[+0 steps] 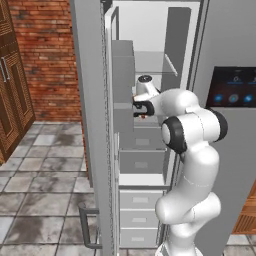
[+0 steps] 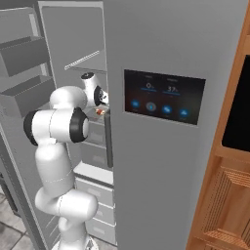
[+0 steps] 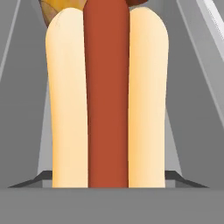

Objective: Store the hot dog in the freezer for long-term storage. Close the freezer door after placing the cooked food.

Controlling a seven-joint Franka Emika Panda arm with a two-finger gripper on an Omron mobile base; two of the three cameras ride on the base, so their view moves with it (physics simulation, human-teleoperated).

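While the left base view has the gripper (image 1: 143, 108) reaching into the freezer (image 1: 150, 65) past its open door (image 1: 92, 125), lower gently. Right base view: a red bit shows there. Hand view: hot dog (image 3: 107, 96) looms close; jaw state unclear.

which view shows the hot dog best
The hand view: the hot dog runs up the frame close up, tan bun halves either side of the red sausage. The left and right base views give just a small reddish speck at the gripper inside the freezer.
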